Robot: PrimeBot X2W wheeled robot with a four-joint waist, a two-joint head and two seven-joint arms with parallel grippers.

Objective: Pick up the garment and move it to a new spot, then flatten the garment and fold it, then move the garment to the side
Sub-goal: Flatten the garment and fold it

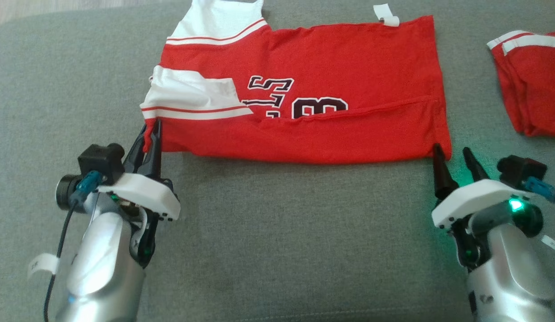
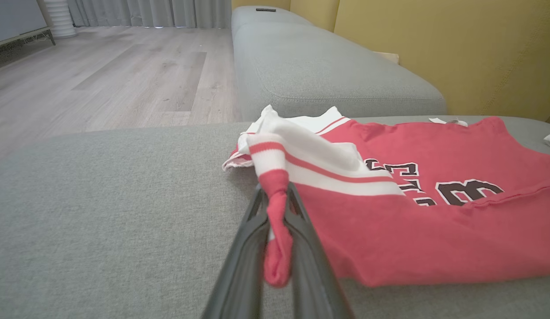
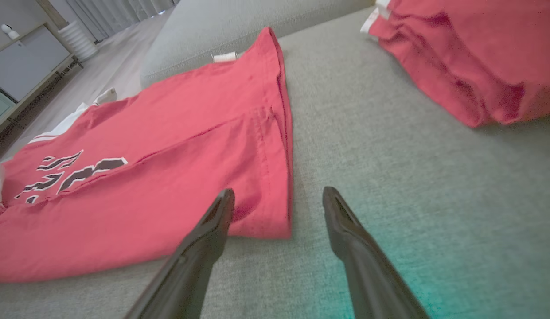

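A red garment (image 1: 331, 80) with white striped sleeves and dark numbers lies partly folded across the grey cushion (image 1: 277, 232). My left gripper (image 1: 151, 130) is shut on the near left corner, by the striped sleeve. In the left wrist view that bunched red and white corner (image 2: 277, 221) is pinched between the two dark fingers. My right gripper (image 1: 451, 152) stands open at the near right corner of the garment (image 3: 168, 177), its fingertips (image 3: 224, 201) at the hem and the corner loose between them.
A second red folded garment (image 1: 534, 80) with white stripes lies at the far right of the cushion. Another grey cushion (image 2: 328, 71) and a yellow backrest (image 2: 456, 53) stand beyond. Wooden floor (image 2: 102, 75) lies off the cushion's left edge.
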